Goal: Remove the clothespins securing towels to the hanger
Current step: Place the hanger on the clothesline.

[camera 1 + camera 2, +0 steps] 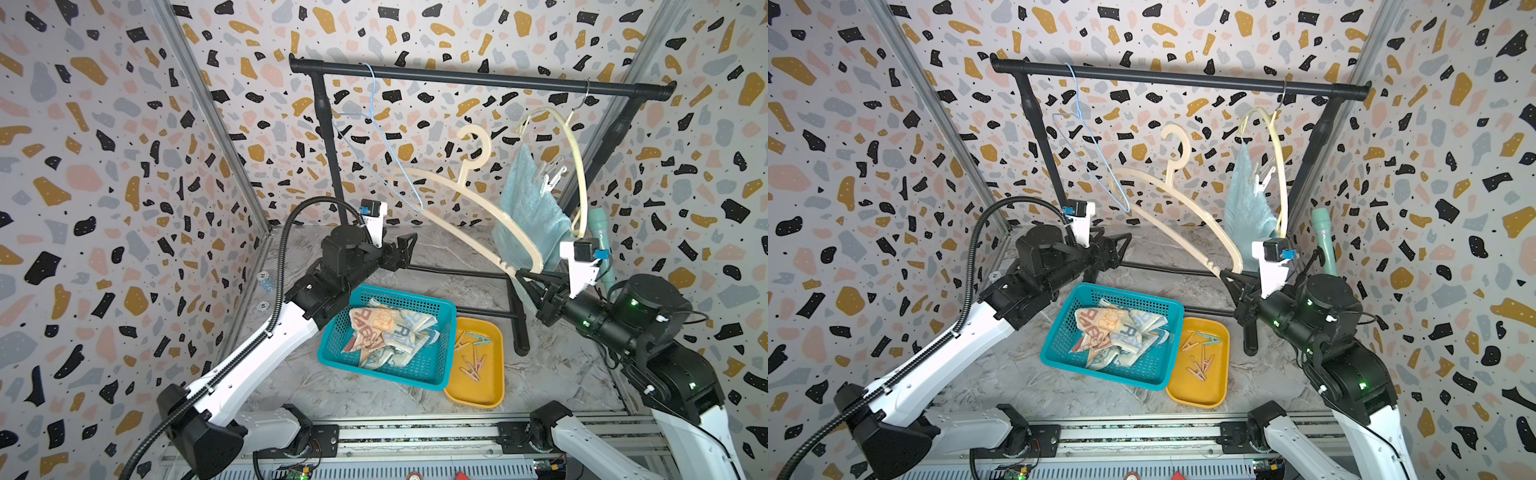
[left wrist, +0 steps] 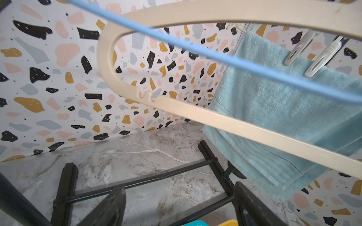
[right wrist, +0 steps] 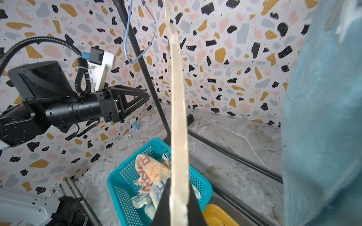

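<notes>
Since my right jaws clamp only the tip of the loose cream hanger point(image 3: 178, 97) and my left jaws gape empty, it could swing and snag the white clothespins point(image 2: 323, 57) atop the light-blue towel point(image 2: 274, 103).

Bright, even light; edges bowed; close wrist-view objects blurred.

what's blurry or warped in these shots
Left wrist view: the thin blue wire hanger is soft, close to the lens; right wrist view: the light-blue terry towel is a blur; in both top views the silver corner post leans outward.
</notes>
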`<state>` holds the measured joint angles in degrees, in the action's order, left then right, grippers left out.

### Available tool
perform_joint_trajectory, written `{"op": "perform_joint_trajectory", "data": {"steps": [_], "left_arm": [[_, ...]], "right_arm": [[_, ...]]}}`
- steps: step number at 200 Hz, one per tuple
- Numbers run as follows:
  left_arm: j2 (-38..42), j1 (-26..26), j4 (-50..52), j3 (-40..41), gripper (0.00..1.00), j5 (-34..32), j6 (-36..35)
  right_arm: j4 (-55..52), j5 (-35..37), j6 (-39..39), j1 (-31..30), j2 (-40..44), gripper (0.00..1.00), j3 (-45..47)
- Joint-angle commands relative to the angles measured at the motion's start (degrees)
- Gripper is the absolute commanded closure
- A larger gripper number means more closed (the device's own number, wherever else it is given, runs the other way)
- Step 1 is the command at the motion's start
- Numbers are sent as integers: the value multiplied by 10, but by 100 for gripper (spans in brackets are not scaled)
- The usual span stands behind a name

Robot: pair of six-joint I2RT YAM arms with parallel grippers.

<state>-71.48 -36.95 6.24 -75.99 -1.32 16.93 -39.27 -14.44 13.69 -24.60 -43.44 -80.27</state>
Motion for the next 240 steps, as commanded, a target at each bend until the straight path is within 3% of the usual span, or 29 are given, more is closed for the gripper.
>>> {"op": "perform_joint_trajectory", "data": {"steps": [1,102,240], "left_arm": [[22,3,2,-13,14,-15,-16],[44,3,-2,-4,14,-2,-5],[60,3,-14,24,14,-4,-19]], "right_arm": [[-40,53,-33,0,-8,100,-58],[37,128,-11,0,-37,100,-121],[116,125,31,0,-128,100,-137]]}}
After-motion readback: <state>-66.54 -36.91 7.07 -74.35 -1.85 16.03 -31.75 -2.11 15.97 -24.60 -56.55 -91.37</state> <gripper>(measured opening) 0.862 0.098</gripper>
